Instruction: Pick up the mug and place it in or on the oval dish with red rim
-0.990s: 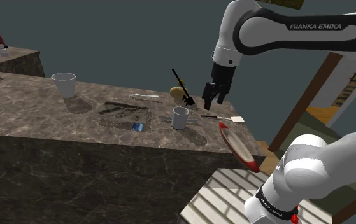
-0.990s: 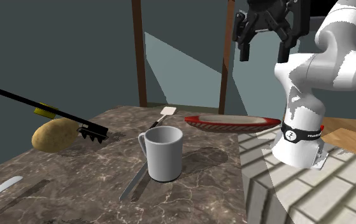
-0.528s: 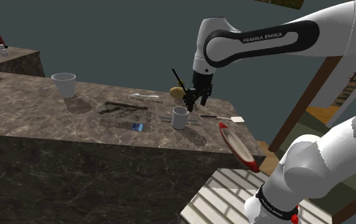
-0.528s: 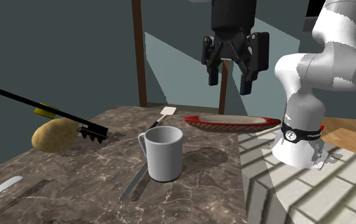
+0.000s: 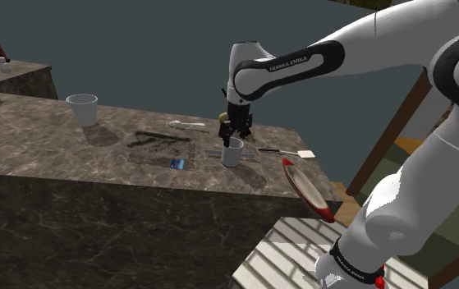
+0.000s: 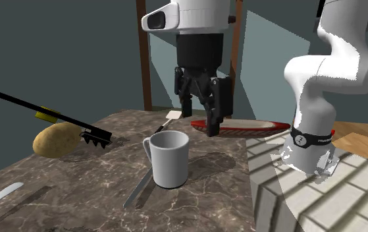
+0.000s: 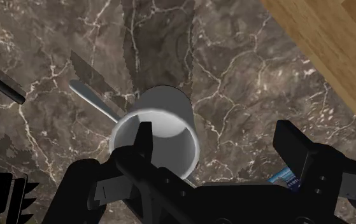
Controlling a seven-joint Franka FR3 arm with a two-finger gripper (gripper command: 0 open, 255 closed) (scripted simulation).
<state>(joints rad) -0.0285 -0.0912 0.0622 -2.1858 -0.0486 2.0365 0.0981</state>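
near the red-rimmed dish (image 6: 255, 125), the mug (image 6: 169, 158) stands under spread jaws

Wrist view: the gripper (image 7: 218, 130) body leaves the mug's (image 7: 163, 127) outer wall and base edge in view, and one finger (image 7: 144, 141) cuts across its rim. A grey utensil handle (image 7: 92, 97) runs behind the mug, its far end lost. Beside the mug, a blue corner (image 7: 283, 174) peeks past the other finger, too little to name.

Shoulder view: the potato (image 5: 221, 119) behind the mug is nearly all masked by the gripper. The small blue thing (image 5: 177, 164) near the mug is too tiny to identify.

Second exterior view: a finger blocks part of the red-rimmed dish (image 6: 255, 124) beyond the mug. A pale knife (image 6: 1, 196), well apart from the mug, is cut by the picture's edge.
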